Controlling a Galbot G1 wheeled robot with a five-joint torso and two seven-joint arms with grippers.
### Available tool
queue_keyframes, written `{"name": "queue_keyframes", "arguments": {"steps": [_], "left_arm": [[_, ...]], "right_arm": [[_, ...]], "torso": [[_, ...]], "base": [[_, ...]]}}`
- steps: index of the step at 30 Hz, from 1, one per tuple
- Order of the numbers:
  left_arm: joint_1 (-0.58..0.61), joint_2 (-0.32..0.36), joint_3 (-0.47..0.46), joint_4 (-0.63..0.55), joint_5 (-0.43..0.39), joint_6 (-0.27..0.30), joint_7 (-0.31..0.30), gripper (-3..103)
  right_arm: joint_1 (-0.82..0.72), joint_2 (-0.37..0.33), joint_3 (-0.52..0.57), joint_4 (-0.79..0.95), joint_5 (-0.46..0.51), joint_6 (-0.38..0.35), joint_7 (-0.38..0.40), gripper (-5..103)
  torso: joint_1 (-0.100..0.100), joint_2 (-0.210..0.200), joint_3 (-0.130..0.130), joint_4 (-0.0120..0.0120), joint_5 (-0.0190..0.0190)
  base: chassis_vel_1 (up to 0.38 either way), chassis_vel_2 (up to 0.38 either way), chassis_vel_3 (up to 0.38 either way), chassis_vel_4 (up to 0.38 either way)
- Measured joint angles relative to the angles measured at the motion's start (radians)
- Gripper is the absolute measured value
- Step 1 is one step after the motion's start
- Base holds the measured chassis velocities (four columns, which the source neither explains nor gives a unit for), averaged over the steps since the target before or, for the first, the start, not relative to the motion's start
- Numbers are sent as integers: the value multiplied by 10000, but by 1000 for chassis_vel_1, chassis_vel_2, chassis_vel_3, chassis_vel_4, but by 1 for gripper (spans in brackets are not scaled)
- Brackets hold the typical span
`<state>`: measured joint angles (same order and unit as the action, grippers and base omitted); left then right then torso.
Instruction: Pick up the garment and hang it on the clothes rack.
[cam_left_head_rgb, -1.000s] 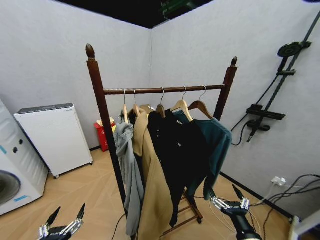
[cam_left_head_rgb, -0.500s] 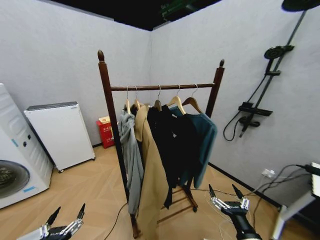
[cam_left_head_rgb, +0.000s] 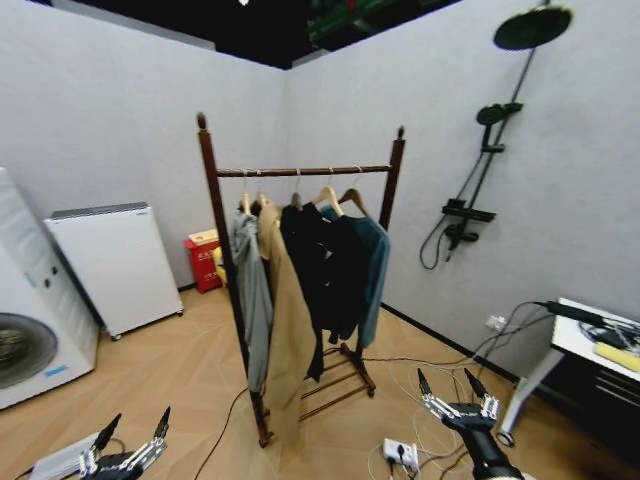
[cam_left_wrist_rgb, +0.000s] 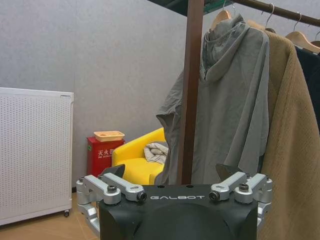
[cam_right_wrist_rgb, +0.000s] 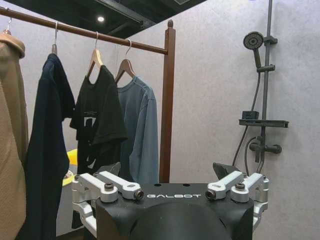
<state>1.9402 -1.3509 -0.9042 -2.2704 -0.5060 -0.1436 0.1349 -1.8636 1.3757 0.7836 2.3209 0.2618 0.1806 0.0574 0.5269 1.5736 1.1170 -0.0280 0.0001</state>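
Head view: teal garment (cam_left_head_rgb: 372, 268) hangs on its hanger at rack (cam_left_head_rgb: 211, 250) bar's right end, approx 12 o'clock, well apart from me. Left claw (cam_left_head_rgb: 131, 440) at 7, right claw (cam_left_head_rgb: 456, 392) at 5; both spread, empty. Hang step appears done; nothing left.

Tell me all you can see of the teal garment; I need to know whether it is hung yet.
The garment is a long dark teal cloth piece with long sleeves. It hangs straight down from a dark brown wooden hanger whose metal hook sits over the bar of the rack. It is the last one on the bar, nearest the post on the shower side, pressed against a black garment beside it. No gripper touches it.
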Motion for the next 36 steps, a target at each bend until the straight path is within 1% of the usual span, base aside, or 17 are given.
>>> {"name": "queue_keyframes", "arguments": {"steps": [4,15,36], "left_arm": [[0,0,0,0,0,0,0,100],[0,0,0,0,0,0,0,100],[0,0,0,0,0,0,0,100]], "right_arm": [[0,0,0,0,0,0,0,100],[-4,0,0,0,0,0,0,100],[-3,0,0,0,1,0,0,100]], "torso": [[-1,0,-1,-5,-1],[-11,5,-4,-5,-1],[-10,6,-4,-4,0]], "base": [[-63,-7,6,-81],[-64,-94,-107,-81],[-125,-124,-116,-124]]}}
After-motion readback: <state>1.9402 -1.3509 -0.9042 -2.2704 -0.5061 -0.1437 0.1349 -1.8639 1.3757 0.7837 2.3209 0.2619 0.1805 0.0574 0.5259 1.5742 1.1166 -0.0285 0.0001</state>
